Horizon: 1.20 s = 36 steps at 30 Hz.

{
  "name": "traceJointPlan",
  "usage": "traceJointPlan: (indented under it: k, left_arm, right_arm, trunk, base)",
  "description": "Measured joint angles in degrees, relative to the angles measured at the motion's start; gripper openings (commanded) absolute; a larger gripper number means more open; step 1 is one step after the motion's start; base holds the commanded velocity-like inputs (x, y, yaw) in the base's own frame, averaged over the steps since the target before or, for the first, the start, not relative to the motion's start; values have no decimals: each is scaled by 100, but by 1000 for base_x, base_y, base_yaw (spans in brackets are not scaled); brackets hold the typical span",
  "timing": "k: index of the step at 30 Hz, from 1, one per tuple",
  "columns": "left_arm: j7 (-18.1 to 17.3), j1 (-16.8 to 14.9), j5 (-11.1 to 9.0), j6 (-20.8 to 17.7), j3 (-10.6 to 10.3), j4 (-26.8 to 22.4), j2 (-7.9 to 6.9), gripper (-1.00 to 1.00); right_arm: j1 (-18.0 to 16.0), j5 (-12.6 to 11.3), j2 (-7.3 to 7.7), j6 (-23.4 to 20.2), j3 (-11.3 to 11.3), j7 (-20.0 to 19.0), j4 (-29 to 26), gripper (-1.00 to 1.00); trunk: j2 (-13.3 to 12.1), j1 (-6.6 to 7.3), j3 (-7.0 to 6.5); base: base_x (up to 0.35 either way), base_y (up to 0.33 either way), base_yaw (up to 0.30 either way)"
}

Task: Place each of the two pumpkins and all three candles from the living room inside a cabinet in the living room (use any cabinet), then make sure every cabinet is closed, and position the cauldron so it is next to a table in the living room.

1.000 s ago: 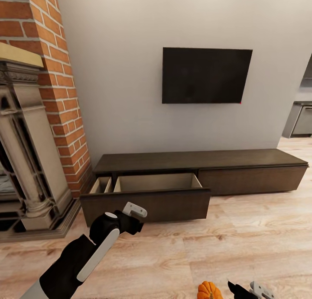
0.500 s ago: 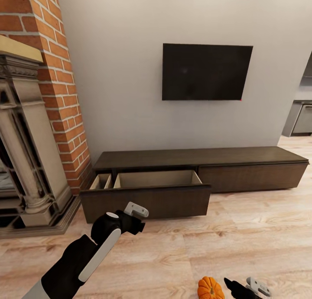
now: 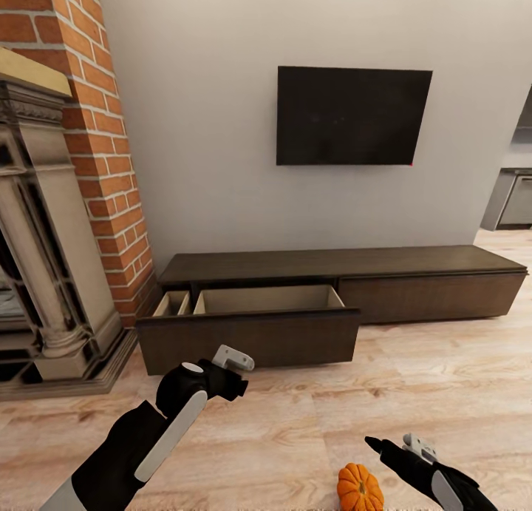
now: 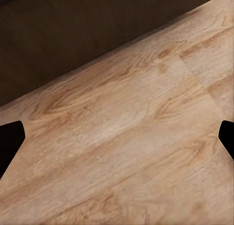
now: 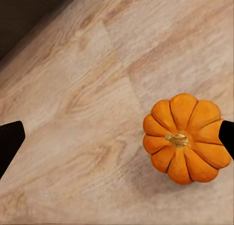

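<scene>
1 pumpkin (image 3: pixel 360 487) sits on the floor (image 3: pixel 414 393) beside the wide-open right gripper (image 3: pixel 391 443), well short of the cabinet's (image 3: pixel 340 263) open drawer (image 3: pixel 247 335); an off-centre approach could nudge it rolling.

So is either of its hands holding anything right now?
No. Both are open and empty: the left gripper hangs over bare floor, and the pumpkin sits on the floor by one fingertip of the right gripper, ungripped.

Orange pumpkin (image 3: pixel 360 488) upright; cabinet (image 3: pixel 332 293) drawer open
</scene>
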<state>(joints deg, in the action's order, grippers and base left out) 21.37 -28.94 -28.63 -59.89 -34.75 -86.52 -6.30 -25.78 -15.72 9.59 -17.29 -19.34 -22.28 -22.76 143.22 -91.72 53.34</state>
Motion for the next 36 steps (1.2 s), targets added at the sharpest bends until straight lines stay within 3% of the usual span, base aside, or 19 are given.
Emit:
traceJointPlan:
  k: [6,17,22,29,36]
  left_arm:
    - [0,0,-1,0,1,0,1,100]
    - [0,0,-7,0,-2,-10,1,100]
    - [0,0,-3,0,-2,-10,1,100]
    - [2,0,1,0,-2,-9,1,100]
    - [8,0,1,0,-2,-9,1,100]
  right_arm:
    - [-17,-4,17,-61,-33,-472,9,100]
    - [-20,-7,62,-72,-147,-578,19,100]
    - [-19,-13,181,-78,-216,-581,41,100]
    - [-17,-79,358,-93,-680,-594,238,100]
    - [-16,-92,392,-98,-798,-597,280,100]
  trunk:
    - [8,-15,133]
    - [23,-44,377]
    - [30,-57,488]
    - [39,-75,643]
    - [49,-93,798]
  base:
    - [0,0,0]
    - [0,0,0]
    - [0,0,0]
    - [0,0,0]
    - [0,0,0]
